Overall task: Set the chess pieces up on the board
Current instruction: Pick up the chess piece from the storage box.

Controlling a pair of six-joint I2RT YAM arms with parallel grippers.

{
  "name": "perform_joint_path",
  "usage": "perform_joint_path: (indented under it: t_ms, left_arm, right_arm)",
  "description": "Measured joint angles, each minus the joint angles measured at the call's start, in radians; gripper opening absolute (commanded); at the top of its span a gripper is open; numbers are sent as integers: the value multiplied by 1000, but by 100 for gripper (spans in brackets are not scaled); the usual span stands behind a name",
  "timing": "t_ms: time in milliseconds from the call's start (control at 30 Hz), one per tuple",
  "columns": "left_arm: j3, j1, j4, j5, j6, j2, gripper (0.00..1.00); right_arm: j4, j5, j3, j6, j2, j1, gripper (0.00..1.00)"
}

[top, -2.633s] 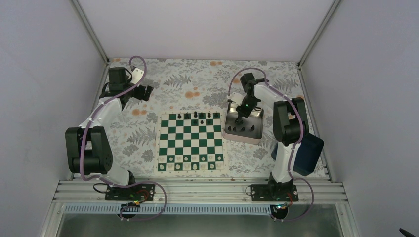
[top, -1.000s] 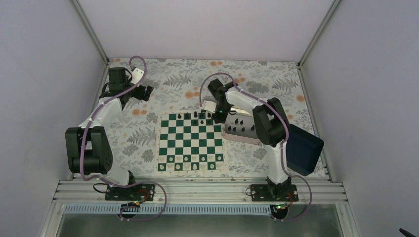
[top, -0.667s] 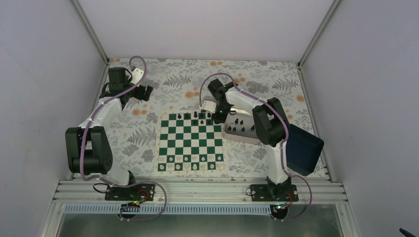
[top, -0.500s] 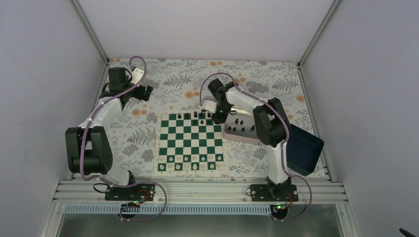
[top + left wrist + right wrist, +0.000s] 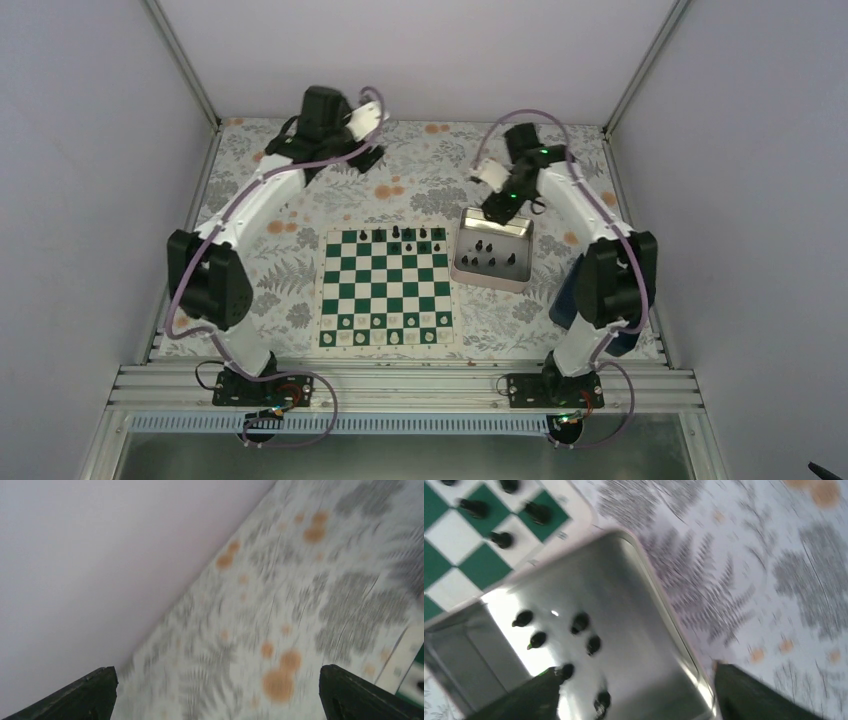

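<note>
We count two arms, one board and two trays, one silvery and one dark blue. Six black chess pieces (image 5: 580, 622) stand loose in the silvery tray (image 5: 488, 284). More of them line the far edge of the chessboard (image 5: 385, 290). We make out at least six there from overhead, but they are too small for an exact number. A line of small white pieces (image 5: 346, 339) sits along the near edge, and we cannot count those either.

The left arm reaches far up the table with its elbow raised and its wrist near the back wall, well apart from the board. The left gripper (image 5: 217, 669) has its fingers spread to the edges of its own view, with nothing between them but the fern-and-orange-spot tablecloth (image 5: 290, 265).

The right arm runs up the right side and bends inward at the far end. The right gripper (image 5: 636, 670) hangs over the far part of the silvery tray, pointing down. Its fingers are parted wide and hold nothing — the tray floor and some of the loose black pieces show between them.

The black pieces are tiny, dark and glossy, each smaller than one square, and the wrist view blurs their shapes. The board lies flat on the cloth, dark green and white with a thin white border. The silvery tray sits just beside its far right corner.
</note>
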State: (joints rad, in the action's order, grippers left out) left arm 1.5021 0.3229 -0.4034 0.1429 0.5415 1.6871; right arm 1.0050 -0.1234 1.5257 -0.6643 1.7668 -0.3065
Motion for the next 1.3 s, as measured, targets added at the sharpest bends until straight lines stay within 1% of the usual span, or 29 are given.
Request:
perform_joint_path:
  t_ms: [33,100,133,167,300,467,567,700,767,833,867,900,933,1000,1033,1100,1167,1300]
  left_arm:
    - [73,37,-21,-5,7,29,100]
    - [245,119,-72,-7,23,104,100]
    - [327,140,-100,-5,28,145,100]
    - [377,190,-113,-4,31,175,100]
    - [643,325,-225,22,43,367,99]
    - [838,437,-369,56,43,600,93]
    - [955,478,-460,80,42,744,90]
    - [991,505,-529,104,42,841,83]
    - [991,509,-549,110,41,857,79]
    - [991,509,-562,119,42,863,72]
    - [991,509,-566,122,40,863,69]
    - [991,508,-569,127,43,863,63]
    - [991,506,-572,133,47,863,55]
    - [991,504,-579,146,53,863,45]
    - [990,504,-585,152,55,864,42]
    - [989,504,-592,161,57,864,41]
    - [988,504,-601,170,64,864,45]
    - [982,504,-610,184,71,864,45]
  right_arm:
    - [-4,-3,-16,4,-18,35,100]
    - [-29,-16,-70,-5,-56,119,100]
    - [-35,-18,-87,-8,-66,142,100]
    - [-47,-24,-111,-10,-77,176,100]
    - [-106,-41,-185,-10,-109,313,100]
    - [-233,-58,-227,32,-177,464,100]
    - [-306,-58,-247,72,-228,500,100]
    - [-400,-42,-273,116,-248,504,100]
    - [-432,-29,-292,132,-245,505,100]
    - [-443,-23,-304,140,-245,505,100]
    - [-447,-22,-307,143,-245,504,100]
    - [-452,-22,-310,144,-245,504,100]
    - [-454,-22,-311,146,-244,504,100]
    - [-459,-23,-311,146,-243,505,100]
    - [-461,-23,-311,146,-243,504,100]
    - [-464,-24,-311,146,-242,504,100]
    - [-466,-25,-311,146,-241,504,100]
    - [-465,-30,-311,146,-239,504,100]
